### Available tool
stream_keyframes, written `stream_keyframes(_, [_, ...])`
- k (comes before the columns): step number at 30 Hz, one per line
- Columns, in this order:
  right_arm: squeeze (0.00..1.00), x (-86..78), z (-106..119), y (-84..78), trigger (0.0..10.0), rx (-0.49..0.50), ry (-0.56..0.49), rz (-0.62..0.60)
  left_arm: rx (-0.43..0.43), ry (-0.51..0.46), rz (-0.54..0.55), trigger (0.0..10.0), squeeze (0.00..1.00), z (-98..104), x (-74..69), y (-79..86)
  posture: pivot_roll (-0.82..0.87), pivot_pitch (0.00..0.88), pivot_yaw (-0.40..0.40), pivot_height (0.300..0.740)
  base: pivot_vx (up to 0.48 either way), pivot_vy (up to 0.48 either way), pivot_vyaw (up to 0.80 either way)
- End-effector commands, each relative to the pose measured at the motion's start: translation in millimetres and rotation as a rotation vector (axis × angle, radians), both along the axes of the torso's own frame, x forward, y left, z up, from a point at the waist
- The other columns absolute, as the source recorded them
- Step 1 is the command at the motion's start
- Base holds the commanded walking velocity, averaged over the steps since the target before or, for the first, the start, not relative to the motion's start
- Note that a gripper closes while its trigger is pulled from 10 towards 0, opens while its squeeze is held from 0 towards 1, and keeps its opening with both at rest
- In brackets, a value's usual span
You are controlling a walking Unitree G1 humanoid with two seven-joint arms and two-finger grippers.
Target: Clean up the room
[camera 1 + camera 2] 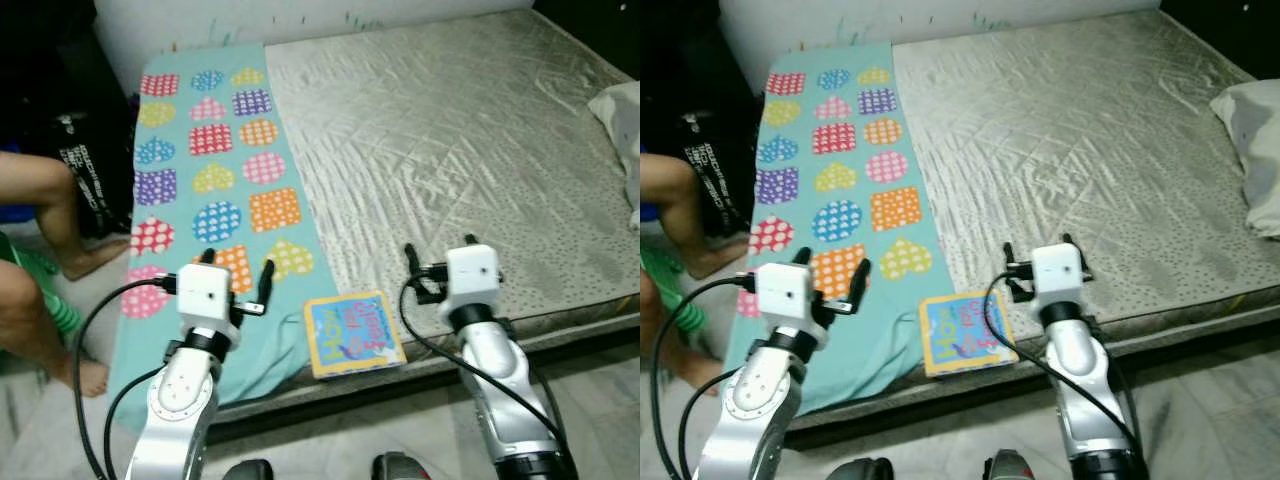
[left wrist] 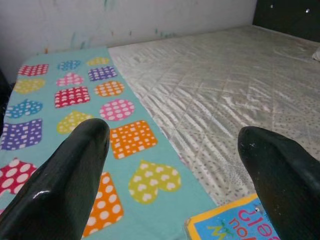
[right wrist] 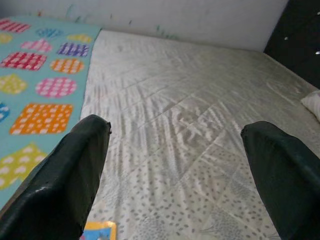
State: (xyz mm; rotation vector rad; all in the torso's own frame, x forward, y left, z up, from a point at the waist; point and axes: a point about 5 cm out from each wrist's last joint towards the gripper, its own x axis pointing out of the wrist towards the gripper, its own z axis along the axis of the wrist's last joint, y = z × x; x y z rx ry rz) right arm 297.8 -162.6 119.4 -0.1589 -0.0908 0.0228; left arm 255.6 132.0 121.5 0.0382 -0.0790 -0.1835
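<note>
Between the spread left gripper and spread right gripper, the book overhangs the bed edge, so a careless nudge could likely tip it floorward.

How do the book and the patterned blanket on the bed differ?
The book is small, stiff and lies at the bed's front edge; the blanket is long, soft and runs from the wall, draping over that edge. The book's cover is blue with a yellow border; the blanket is teal with dotted shapes. Both lie flat on the mattress.

book on mattress edge | blanket left | pillow right
</note>
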Motion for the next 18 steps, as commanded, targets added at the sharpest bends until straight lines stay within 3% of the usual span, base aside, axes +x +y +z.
stream_keyframes(1, [0.00, 0.2, 5.2, 4.8, 10.0, 0.041, -0.029, 0.002, 0.027, 0.021, 0.025, 10.0, 0.00, -6.7, -2.1, 7.2, 0.02, 0.170, 0.037, 0.731, 0.000, 0.000, 0.00])
stream_keyframes(8, [0.00, -1.2, 0.1, 2.7, 10.0, 0.079, -0.037, -0.077, 0.068, -0.011, 0.016, 10.0, 0.00, -2.0, 13.1, 7.7, 0.00, 0.137, 0.124, 0.731, 0.000, 0.000, 0.00])
stream_keyframes(18, [0.00, 2.3, 3.7, 0.2, 10.0, 0.020, -0.049, -0.115, 0.098, -0.068, -0.096, 10.0, 0.00, 6.5, 42.8, -13.5, -0.09, 0.092, 0.118, 0.731, 0.000, 0.000, 0.00])
